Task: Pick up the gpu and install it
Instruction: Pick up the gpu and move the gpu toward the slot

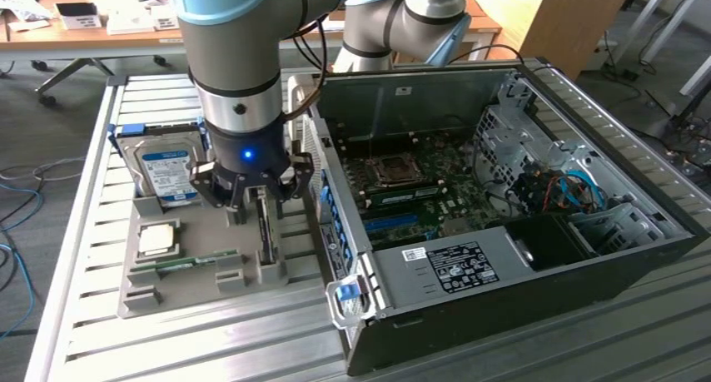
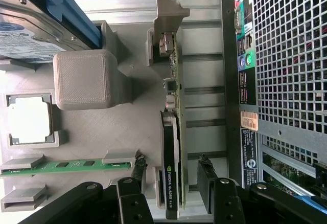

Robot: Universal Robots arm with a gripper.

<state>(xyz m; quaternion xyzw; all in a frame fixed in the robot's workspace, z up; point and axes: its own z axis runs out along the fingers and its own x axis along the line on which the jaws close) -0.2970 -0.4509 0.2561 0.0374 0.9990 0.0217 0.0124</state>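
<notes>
The exterior view covers the big stuff. There's the slatted metal worktop [image 1: 89, 332] and the open case [image 1: 622, 257] lying on its side with the motherboard [image 1: 428, 186] exposed. The arm [image 1: 233, 66] reaches down over the grey tray [image 1: 183, 290] just beside the case.

The wrist view adds the close-up detail, like the case's rear grille and ports. It also shows the fingers [image 2: 206, 175] spread wide either side of the gpu [image 2: 170, 147], gap on both sides, gripping nothing.

The gpu stands on edge in its tray slot, between the case and the hard drive [image 1: 165, 170]. Edge-on it's a thin card with a black shroud and Nvidia Quadro lettering. The CPU [image 2: 29, 119] and RAM stick [image 2: 61, 165] sit in the tray too.
</notes>
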